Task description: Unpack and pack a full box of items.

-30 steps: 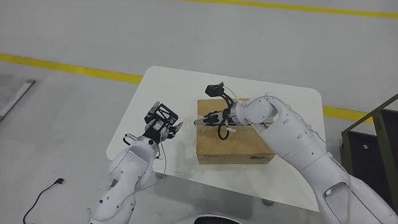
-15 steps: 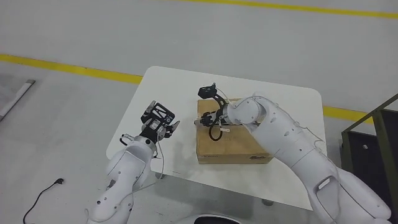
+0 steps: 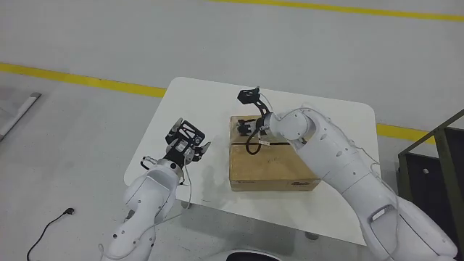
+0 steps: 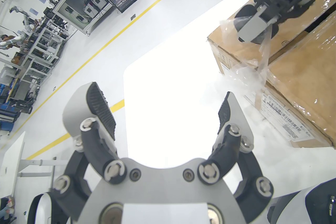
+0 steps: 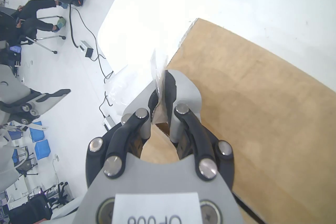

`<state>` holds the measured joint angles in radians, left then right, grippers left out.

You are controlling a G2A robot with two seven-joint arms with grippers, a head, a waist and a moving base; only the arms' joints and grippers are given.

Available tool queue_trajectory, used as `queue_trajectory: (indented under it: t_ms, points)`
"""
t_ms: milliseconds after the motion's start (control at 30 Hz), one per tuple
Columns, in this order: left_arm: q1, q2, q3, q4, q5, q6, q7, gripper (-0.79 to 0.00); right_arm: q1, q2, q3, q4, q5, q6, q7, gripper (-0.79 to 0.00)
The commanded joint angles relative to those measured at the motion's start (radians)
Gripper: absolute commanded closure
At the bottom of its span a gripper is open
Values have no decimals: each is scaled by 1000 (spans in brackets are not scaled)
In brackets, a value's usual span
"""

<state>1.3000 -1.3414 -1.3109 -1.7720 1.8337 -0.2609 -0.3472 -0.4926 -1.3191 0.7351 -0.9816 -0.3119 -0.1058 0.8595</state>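
Note:
A brown cardboard box [image 3: 279, 167] stands on the white table [image 3: 196, 101], its flaps down, with a seam across the top. My right gripper [image 3: 244, 126] hovers over the box's far left corner, shut on a strip of clear tape [image 5: 157, 70] that is peeled up from the box top [image 5: 249, 104]. The left wrist view shows that same right gripper [image 4: 256, 25], with the tape strip [image 4: 262, 57] trailing down to the box [image 4: 296, 72]. My left gripper [image 3: 190, 145] hangs open over the table left of the box, nothing between its fingers [image 4: 101, 107].
White tabletop stretches left of the box and behind it. The table's left edge lies close to my left gripper. Yellow lines [image 3: 72, 78] cross the floor beyond. A dark rack [image 3: 435, 167] stands off the table at the right.
My right gripper has shifted along the box's left edge toward the far corner, and has just closed on the tape. The left arm has hardly moved.

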Motion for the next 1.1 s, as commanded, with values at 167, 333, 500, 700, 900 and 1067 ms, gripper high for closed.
queue_trajectory:
  t_ms: [167,333,500,700,900,1067]
  points:
    - [-12,0,14,7,-2,-9,2,-785,-98,56,133,-148,-25,-7,-17,0]
    - [-13,1,21,8,-5,-13,0,-785,-200,98,248,-272,-23,9,-10,0]
    - [-18,2,28,9,-7,-17,1,-785,-288,128,345,-388,-19,11,-2,0]
    - [-25,2,38,6,-12,-19,2,-785,-381,152,436,-447,0,-26,-24,0]
    - [-25,1,55,4,-14,-24,1,-785,-440,169,493,-448,-37,-47,-48,0]
    - [-31,1,68,6,-16,-25,-1,-785,-476,180,527,-450,-73,-36,-58,0]
